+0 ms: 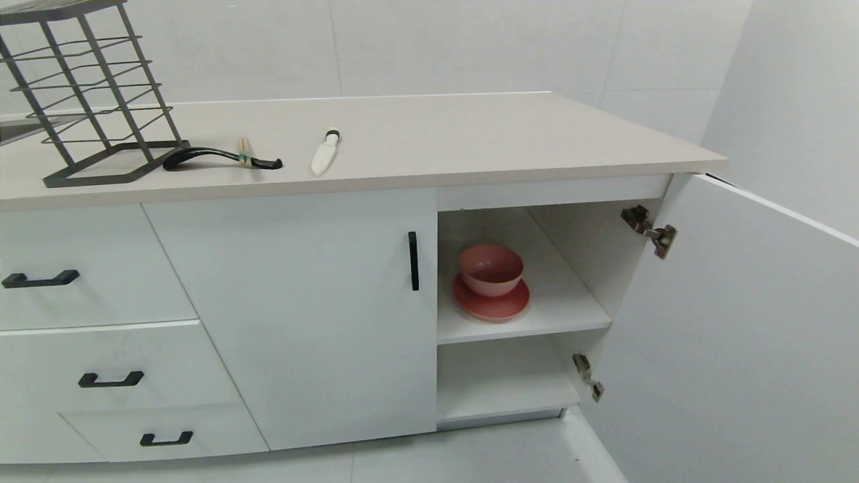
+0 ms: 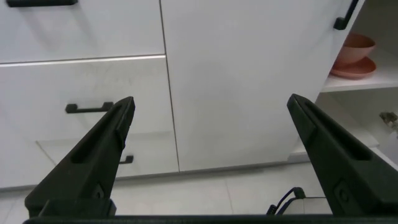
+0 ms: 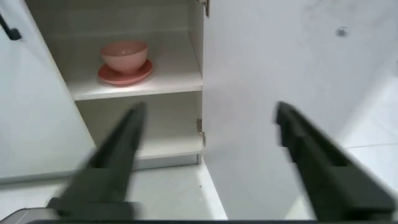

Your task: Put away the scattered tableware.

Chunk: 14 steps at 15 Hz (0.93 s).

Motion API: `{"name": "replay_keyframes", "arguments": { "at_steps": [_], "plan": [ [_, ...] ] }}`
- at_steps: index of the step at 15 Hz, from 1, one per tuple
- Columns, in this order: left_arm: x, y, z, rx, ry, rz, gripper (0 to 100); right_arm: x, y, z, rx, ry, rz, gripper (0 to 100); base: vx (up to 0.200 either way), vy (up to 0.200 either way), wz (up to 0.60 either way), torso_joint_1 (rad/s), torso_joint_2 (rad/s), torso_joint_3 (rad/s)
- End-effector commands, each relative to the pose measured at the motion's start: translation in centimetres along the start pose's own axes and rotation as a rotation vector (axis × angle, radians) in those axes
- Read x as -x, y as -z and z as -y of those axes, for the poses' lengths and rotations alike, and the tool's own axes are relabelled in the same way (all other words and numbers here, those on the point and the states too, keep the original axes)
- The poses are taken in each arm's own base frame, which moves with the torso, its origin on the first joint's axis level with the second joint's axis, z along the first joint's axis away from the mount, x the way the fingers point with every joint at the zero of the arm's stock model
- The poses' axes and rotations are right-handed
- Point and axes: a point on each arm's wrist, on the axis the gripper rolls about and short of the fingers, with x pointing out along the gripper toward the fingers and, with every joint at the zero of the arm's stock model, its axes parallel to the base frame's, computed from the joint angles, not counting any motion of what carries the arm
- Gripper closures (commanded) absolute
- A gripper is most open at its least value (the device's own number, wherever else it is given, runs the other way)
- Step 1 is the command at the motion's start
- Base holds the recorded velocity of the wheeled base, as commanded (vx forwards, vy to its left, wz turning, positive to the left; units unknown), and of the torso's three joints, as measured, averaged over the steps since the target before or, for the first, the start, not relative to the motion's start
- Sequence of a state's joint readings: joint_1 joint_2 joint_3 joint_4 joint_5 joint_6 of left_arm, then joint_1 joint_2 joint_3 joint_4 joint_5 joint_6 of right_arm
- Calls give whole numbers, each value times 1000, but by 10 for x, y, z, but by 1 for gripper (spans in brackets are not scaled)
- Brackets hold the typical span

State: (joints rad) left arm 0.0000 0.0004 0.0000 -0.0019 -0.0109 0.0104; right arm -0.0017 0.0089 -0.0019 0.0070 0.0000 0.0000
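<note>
The left claw (image 2: 211, 102) hangs wide open and empty before the shut cupboard door (image 2: 236, 81). The right claw (image 3: 211, 109), equally spread and empty, faces the open compartment. There a matte pink bowl (image 1: 490, 268) sits on its matching plate (image 1: 491, 300) on the upper shelf (image 1: 570, 302). On the smooth pale worktop (image 1: 470, 127) lie a curved black ladle (image 1: 201, 155), wooden chopsticks (image 1: 244, 151) and a small white knife (image 1: 324, 154). I'd say the crockery is stowed; next comes reaching up for those slim, flat-lying utensils.

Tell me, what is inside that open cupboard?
On the upper shelf, a pink bowl sits on a pink plate. Whatever lies behind the closed door beside it is hidden.
</note>
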Motion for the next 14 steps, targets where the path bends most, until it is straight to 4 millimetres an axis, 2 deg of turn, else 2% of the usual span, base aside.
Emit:
{"name": "replay_keyframes", "arguments": {
  "at_steps": [1, 5, 6, 14],
  "plan": [
    [0, 0, 0, 0, 0, 0, 0, 0, 0, 0, 0, 0, -4, 100, -200, 0, 0, 2, 2, -2],
    [0, 0, 0, 1, 0, 2, 0, -1, 0, 0, 0, 0, -6, 100, -200, 0, 0, 1, 1, 4],
    [0, 0, 0, 1, -2, 0, 0, -1, 0, 0, 0, 0, -6, 100, -200, -200, 0, 2, 17, -2],
    [0, 0, 0, 1, -2, 2, 0, 0, -1, 0, 0, 0, -4, 100, 0, -200, 0, 3, 1, 2]
  ]
}}
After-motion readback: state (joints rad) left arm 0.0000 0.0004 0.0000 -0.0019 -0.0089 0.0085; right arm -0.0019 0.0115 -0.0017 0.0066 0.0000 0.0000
